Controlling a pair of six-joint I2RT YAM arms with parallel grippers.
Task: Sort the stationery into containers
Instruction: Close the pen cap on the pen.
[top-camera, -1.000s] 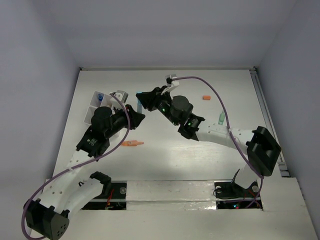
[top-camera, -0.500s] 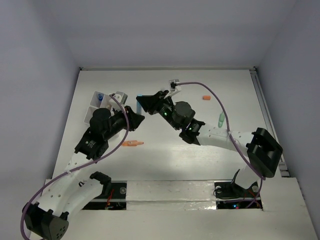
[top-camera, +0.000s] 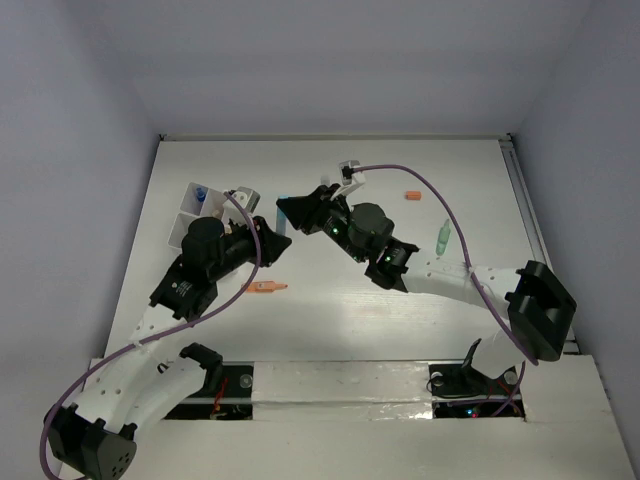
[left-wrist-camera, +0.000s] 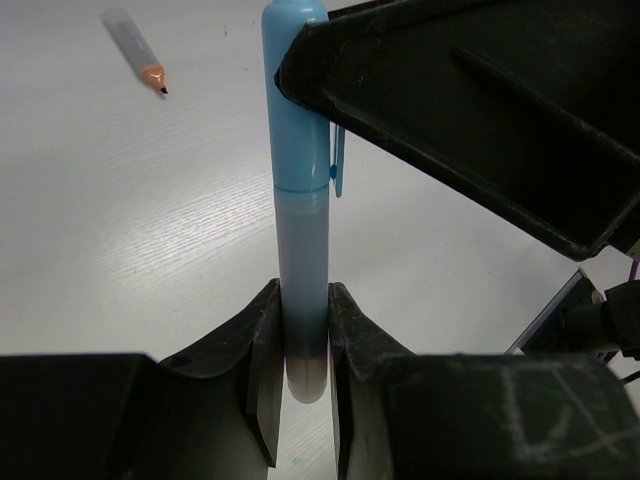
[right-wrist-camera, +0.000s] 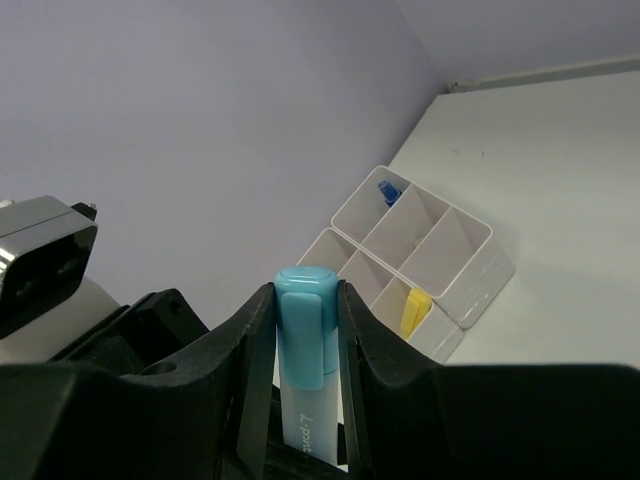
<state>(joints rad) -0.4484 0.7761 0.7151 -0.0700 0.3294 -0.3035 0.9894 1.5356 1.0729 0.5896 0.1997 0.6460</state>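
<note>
Apparent handover right of the box (right-wrist-camera: 478, 272): left jaws and right jaws both clamp the pen (left-wrist-camera: 302, 250); next, one must release.

- We see a white table (top-camera: 330, 320) with a faint wood grain.
- We see plain pale lilac walls (top-camera: 330, 60) closing it in at the back and on both sides.
- We see a thin metal rail (top-camera: 537, 240) along its right edge.

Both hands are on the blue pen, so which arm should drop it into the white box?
Left, probably: the left hand grips the blue pen beside the white box on its own side; the right hand reaches across.
</note>
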